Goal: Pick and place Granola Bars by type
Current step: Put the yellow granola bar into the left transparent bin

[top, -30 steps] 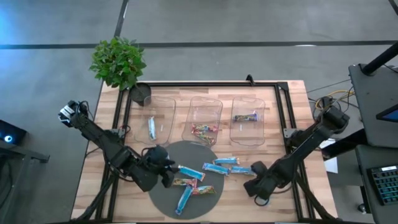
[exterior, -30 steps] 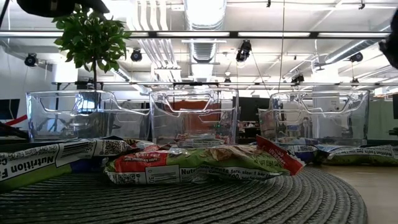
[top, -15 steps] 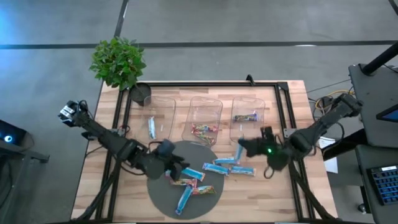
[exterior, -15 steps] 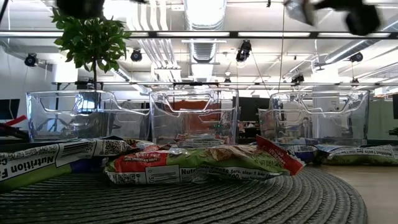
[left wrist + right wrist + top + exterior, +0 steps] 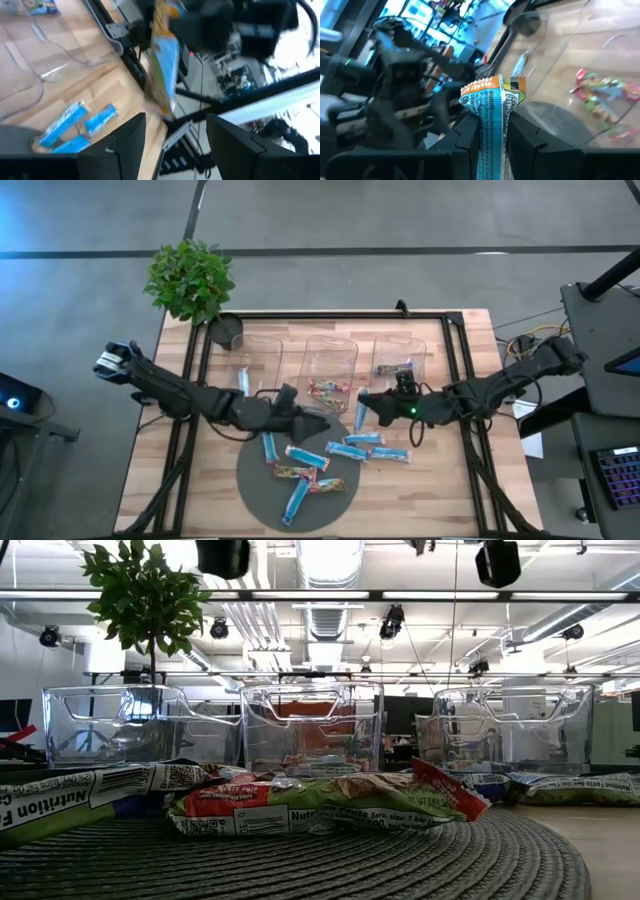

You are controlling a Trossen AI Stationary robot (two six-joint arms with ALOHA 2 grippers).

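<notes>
My right gripper (image 5: 366, 406) hovers over the mat's far right edge, before the middle and right bins, shut on a light blue granola bar (image 5: 360, 414) with an orange end (image 5: 514, 84). My left gripper (image 5: 312, 423) is open over the mat's far edge, a little left of that bar, which shows beyond its fingers (image 5: 164, 70). More blue bars (image 5: 347, 450) and multicoloured bars (image 5: 294, 473) lie flat on the dark round mat (image 5: 255, 480). In the low view both arms show only as dark shapes at the top. My right gripper pinches the light blue bar between its two fingers (image 5: 465, 135), which come level from the table's right. The bar's printed, orange-tipped end (image 5: 490, 97) sticks out past the fingertips. The bar is lifted clear of the table and stands roughly on end (image 5: 162, 90).
Three clear bins stand along the far side: the left (image 5: 262, 352) holds a blue bar (image 5: 243, 385), the middle (image 5: 345, 355) multicoloured bars (image 5: 328, 390), the right (image 5: 412, 385) a dark bar (image 5: 394, 367). A potted plant (image 5: 190, 278) and dark cup (image 5: 227, 330) stand far left.
My right gripper has risen from the table's near right part and swung left and toward the far side, to the mat's far edge by the bins. My left gripper has moved from the mat's left edge up and toward the right, uncovering a blue bar on the mat.
</notes>
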